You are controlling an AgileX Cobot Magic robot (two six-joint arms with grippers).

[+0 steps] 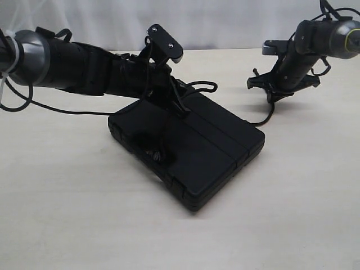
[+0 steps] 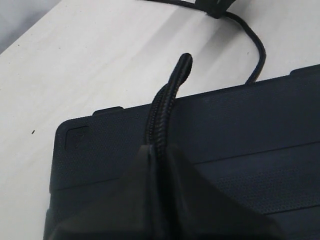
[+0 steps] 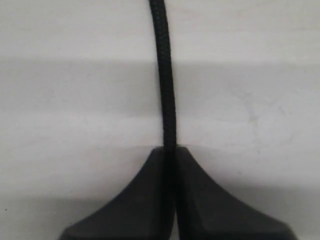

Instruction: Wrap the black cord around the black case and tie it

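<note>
The black case (image 1: 197, 152) lies flat in the middle of the table. My left gripper (image 1: 179, 108) hovers over its far edge, shut on the black cord (image 2: 165, 105); a folded loop of the cord sticks out past the fingertips (image 2: 159, 149) above the ribbed lid (image 2: 250, 130). My right gripper (image 1: 274, 94) is down at the table top to the right of the case, shut on another stretch of the cord (image 3: 166, 95) that runs straight out from its tips (image 3: 170, 149). From there the cord (image 1: 265, 115) runs toward the case's right corner.
A thin glossy arm cable (image 1: 56, 108) trails over the pale table (image 1: 84, 214) left of the case. A white backdrop (image 1: 225, 22) closes the far side. The left arm's bulky sleeve (image 1: 84, 67) stretches in from the left.
</note>
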